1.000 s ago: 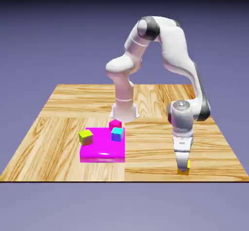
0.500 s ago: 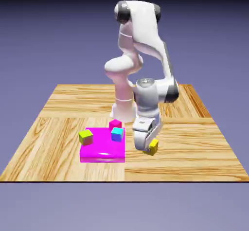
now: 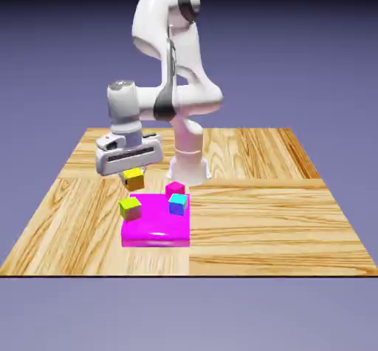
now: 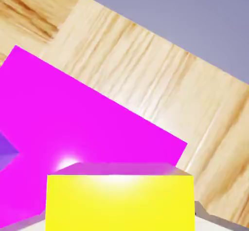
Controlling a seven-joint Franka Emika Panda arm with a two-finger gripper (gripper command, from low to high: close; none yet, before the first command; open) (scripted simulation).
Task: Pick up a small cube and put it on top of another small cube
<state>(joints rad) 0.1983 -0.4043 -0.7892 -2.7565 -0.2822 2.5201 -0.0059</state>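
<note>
The wooden table [image 3: 280, 216] was seen spread out beneath the gripper [image 3: 134, 176], its grain lit brightly. The white arm [image 3: 177, 98] was bent above it, with the gripper carried at its end on the exterior view's left. The magenta slab [image 3: 156, 224] was placed lower in the exterior view than the gripper and mostly toward that view's right of it; in the hand view its flat top was shown beyond the fingertips. The yellow small cube [image 3: 133, 179] was clamped between the two fingers of the gripper and held up off the table, its bright face shown large at the hand view's bottom edge. The yellow-green cube [image 3: 130, 209] was seen almost straight below the gripper in the exterior view, overlapping the slab's left edge there. The cyan cube [image 3: 178, 205] and the magenta cube [image 3: 175, 189] were seen lower than the gripper and to the exterior view's right of it, close together, the magenta one partly hidden by the cyan one.
</note>
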